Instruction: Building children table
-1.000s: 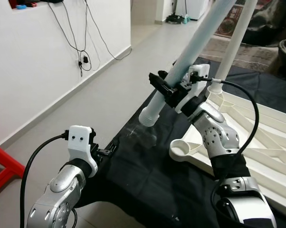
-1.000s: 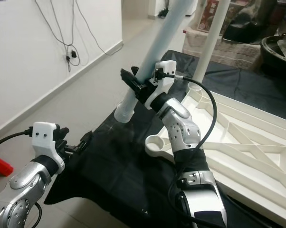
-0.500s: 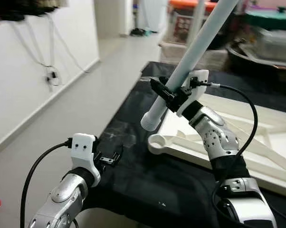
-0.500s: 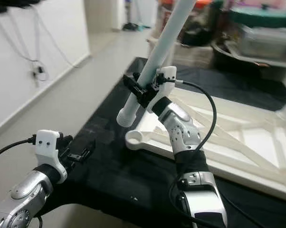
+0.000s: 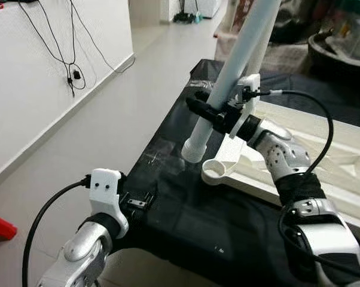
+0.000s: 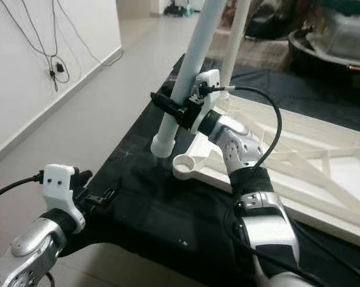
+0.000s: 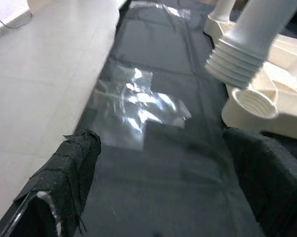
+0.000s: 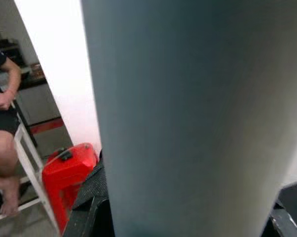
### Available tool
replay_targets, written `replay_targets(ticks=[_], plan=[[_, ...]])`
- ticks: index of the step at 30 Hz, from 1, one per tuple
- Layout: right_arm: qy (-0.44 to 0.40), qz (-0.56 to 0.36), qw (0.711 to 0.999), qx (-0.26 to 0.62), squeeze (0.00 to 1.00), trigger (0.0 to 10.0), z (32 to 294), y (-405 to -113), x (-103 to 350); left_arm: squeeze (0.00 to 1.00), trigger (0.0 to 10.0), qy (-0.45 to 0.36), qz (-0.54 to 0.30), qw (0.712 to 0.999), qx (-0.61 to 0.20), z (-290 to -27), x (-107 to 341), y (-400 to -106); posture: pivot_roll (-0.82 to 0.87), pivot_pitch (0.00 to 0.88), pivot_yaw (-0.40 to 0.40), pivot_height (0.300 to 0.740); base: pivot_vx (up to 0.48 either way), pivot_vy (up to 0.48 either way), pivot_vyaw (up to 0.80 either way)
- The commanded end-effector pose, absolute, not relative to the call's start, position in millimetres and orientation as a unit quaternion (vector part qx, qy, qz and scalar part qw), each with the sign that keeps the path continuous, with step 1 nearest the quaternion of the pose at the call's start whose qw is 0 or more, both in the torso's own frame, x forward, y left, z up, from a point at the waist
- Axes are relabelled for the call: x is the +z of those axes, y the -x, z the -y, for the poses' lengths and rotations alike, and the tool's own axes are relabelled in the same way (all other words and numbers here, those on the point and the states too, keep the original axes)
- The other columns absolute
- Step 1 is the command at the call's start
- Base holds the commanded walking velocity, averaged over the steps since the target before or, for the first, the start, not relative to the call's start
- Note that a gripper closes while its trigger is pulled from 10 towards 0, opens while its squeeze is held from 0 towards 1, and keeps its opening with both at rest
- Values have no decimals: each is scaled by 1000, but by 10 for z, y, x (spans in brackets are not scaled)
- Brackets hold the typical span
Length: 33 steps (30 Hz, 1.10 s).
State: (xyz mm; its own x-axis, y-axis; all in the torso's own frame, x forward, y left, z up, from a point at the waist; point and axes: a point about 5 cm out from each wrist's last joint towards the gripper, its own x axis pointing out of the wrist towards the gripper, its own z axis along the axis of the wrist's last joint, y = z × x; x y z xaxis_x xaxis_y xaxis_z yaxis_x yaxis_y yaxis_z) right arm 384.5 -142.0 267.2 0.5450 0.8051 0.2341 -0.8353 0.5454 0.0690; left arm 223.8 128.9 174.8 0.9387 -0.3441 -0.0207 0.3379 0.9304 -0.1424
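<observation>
**Inspector:** Which step is judged to be in hand?

**Assessor:** The fitting of a leg. A white table leg point(image 5: 228, 89) is clamped between the fingers of the right gripper point(image 5: 211, 113) and held tilted, its ribbed lower end hanging just beside and slightly above the round corner socket point(image 7: 252, 102) of the white table top point(image 6: 323, 173). The table top is laid upside down on a black mat point(image 5: 186, 209) spread over a raised work table. A second leg point(image 6: 237, 36) is seen standing upright at a farther corner, so the work is judged partly done.

**Inspector:** Is the leg seated?

**Assessor:** It is not. In the left wrist view a gap is seen between the ribbed end and the threaded mouth of the socket, and the two are not in line.

**Inspector:** And the other arm?

**Assessor:** The left gripper point(image 5: 138, 200) is held low over the near edge of the mat, its fingers spread apart with nothing between them.

**Inspector:** What is called for next?

**Assessor:** The leg should be brought upright, its end centred over the socket, then lowered and turned in. A crooked start of the thread is the likely fault.
</observation>
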Motion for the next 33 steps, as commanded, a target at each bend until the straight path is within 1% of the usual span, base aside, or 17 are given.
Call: replay_targets(ticks=[1, 5, 9, 13, 14, 23, 26, 28, 33], plan=[[-83, 88, 871, 477, 0, 10000, 1505, -3882, 2710, 0, 10000, 76, -34, 979, -183, -1239, 1749, -2176, 170, 220, -51, 740, 0, 0, 0], [-69, 77, 869, 484, 0, 10000, 1541, -3901, 2696, 0, 10000, 77, -34, 979, -186, -1219, 1772, -2143, 175, 237, -50, 740, 0, 0, 0], [-69, 81, 873, 476, 0, 10000, 1645, -3924, 2743, 0, 10000, 79, -40, 979, -186, -1219, 1772, -2103, 180, 252, -48, 740, 0, 0, 0], [-71, 82, 866, 489, 0, 10000, 1709, -3903, 2775, 0, 10000, 78, -44, 979, -186, -1224, 1774, -2084, 182, 261, -44, 740, 0, 0, 0], [-72, 86, 862, 494, 0, 10000, 1769, -3898, 2798, 0, 10000, 78, -47, 978, -185, -1223, 1778, -2077, 181, 267, -39, 740, 0, 0, 0], [-91, 102, 871, 472, 0, 10000, 1926, -3907, 2876, 0, 10000, 76, -51, 978, -189, -1215, 1781, -2097, 180, 261, -33, 740, 0, 0, 0], [-89, 93, 862, 490, 0, 10000, 1940, -3884, 2830, 0, 10000, 74, -52, 978, -189, -1216, 1784, -2100, 181, 261, -33, 740, 0, 0, 0], [-81, 75, 846, 522, 0, 10000, 1934, -3838, 2740, 0, 10000, 74, -52, 978, -190, -1217, 1785, -2103, 181, 260, -32, 740, 0, 0, 0], [-77, 58, 832, 546, 0, 10000, 1921, -3809, 2657, 0, 10000, 73, -54, 978, -189, -1219, 1790, -2106, 183, 256, -29, 740, 0, 0, 0]])
